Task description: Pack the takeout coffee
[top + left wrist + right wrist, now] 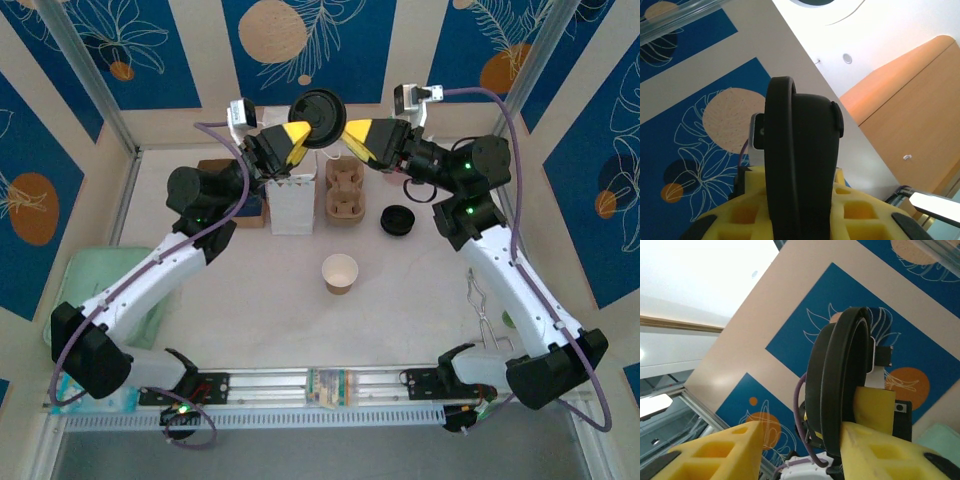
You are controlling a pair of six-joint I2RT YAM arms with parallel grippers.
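My left pincer clamps the black lid edge-on; my right pincer stands partly open, 1 finger against it. Overhead, the white bag stands nearby.

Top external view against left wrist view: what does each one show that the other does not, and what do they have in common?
The top external view gives the table with the white paper bag, the open paper cup, the cardboard cup carrier, and the right pincer, jaws apart. The left wrist view gives the ceiling and an orange wall panel. Both show the black lid gripped by the left pincer between its yellow fingers.
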